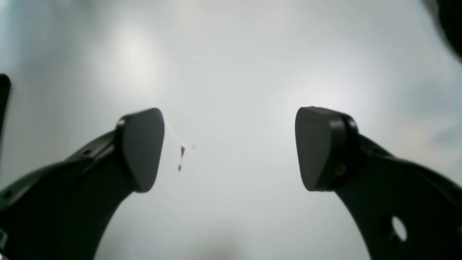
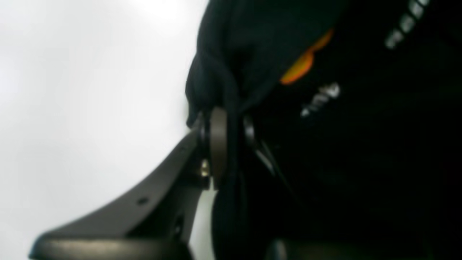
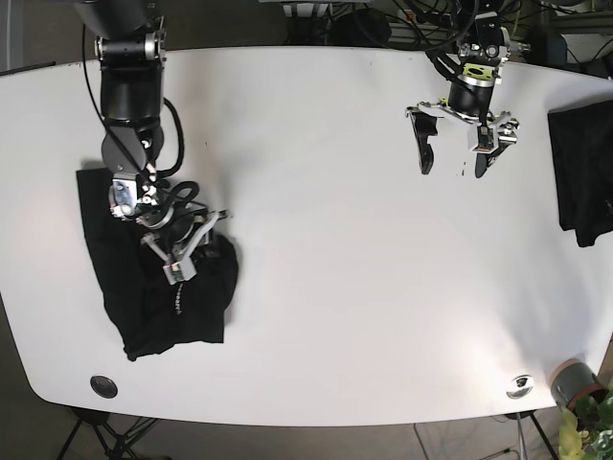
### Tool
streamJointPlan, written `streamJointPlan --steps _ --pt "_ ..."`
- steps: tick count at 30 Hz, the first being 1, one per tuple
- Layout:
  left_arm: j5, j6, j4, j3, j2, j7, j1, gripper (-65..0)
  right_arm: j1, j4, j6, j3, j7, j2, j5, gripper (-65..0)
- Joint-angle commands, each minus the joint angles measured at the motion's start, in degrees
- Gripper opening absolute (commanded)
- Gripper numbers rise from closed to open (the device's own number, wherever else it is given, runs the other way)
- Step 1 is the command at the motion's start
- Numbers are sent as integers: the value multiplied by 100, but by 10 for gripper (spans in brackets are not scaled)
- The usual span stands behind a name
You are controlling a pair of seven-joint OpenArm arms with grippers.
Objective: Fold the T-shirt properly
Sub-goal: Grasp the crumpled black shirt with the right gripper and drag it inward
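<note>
I am running two arms over a wide white surface (image 3: 326,240), seen from above in the base view. The task's thing, a crumpled black T-shirt with small white lettering and an orange patch (image 3: 163,287), lies near the left edge of that view, partly bunched into a heap rather than spread flat. My right pincer (image 3: 187,251) sits on top of the heap. In the right wrist view its jaws are clenched on a gathered ridge of the dark cloth (image 2: 216,83), one grey pad (image 2: 218,144) pressed flat against the fabric.

My left pincer (image 3: 458,153) hangs far across the surface, well apart from the shirt. In the left wrist view its two dark pads (image 1: 142,148) stand wide apart over bare white surface, released and holding nothing. A second piece of dark folded cloth (image 3: 582,177) lies at the far edge near that arm.

I judge the fold to be at an early stage: the shirt is gripped at one point but not laid out. The next move likely calls for lifting and drawing the gripped cloth outward to flatten it, with the free arm brought over to hold the other side
</note>
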Motion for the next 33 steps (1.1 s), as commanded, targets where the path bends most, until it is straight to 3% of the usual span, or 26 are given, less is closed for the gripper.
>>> streamJointPlan --steps 1,13,27,33 --pt "-71 0 121 -17 -29 -159 -49 -126 7 508 61 -119 -130 -214 96 -626" --pt "-62 0 121 -387 -100 -159 -366 -126 -600 1493 52 -1350 -912 -987 132 -626" --pt "-62 0 95 -870 -109 -150 -541 -125 -1330 2187 43 -2502 -1026 -1409 123 -625" --pt "-53 0 86 -870 -109 -150 -541 -125 -1373 2187 34 -2511 -1026 -1444 140 -623"
